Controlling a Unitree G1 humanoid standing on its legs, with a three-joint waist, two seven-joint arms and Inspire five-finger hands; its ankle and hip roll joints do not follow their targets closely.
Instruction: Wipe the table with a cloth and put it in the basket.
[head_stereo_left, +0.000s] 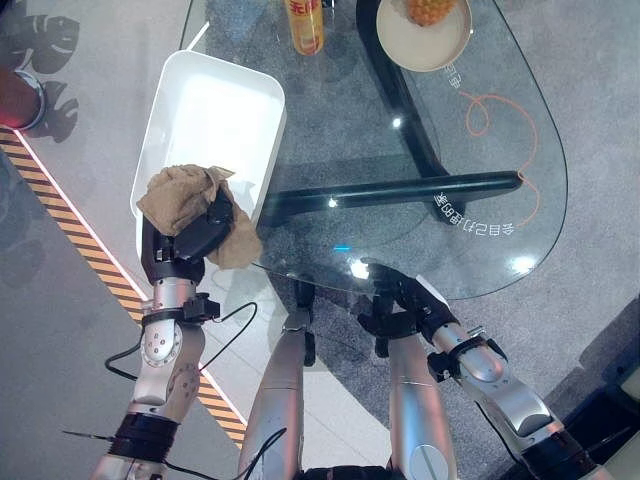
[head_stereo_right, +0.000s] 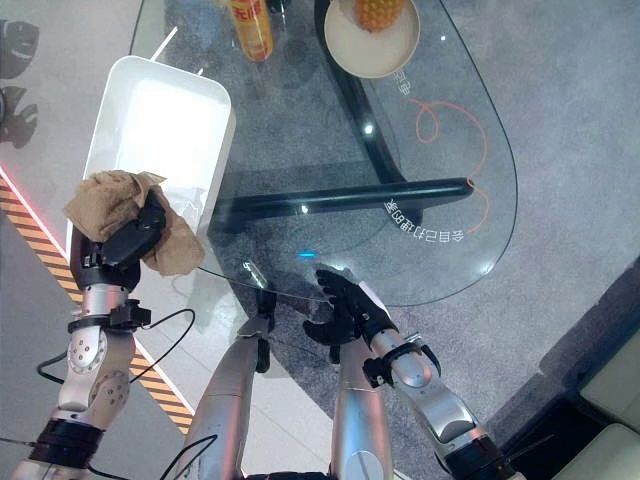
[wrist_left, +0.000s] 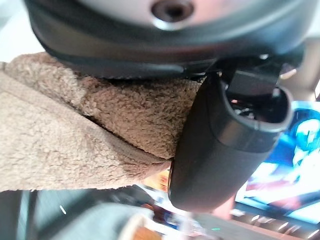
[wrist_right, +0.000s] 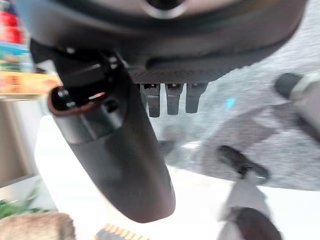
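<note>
A crumpled brown cloth is bunched in my left hand, whose fingers and thumb curl round it; the left wrist view shows the fuzzy cloth pressed under the thumb. The hand holds it over the near end of the white basket, which stands at the left edge of the glass table. Part of the cloth hangs down over the basket's near corner. My right hand is at the table's near edge, open, holding nothing, with its fingers relaxed.
An orange bottle and a cream bowl with a yellow fruit stand at the far side. A dark table frame runs under the glass. A yellow-and-black striped strip crosses the floor at left.
</note>
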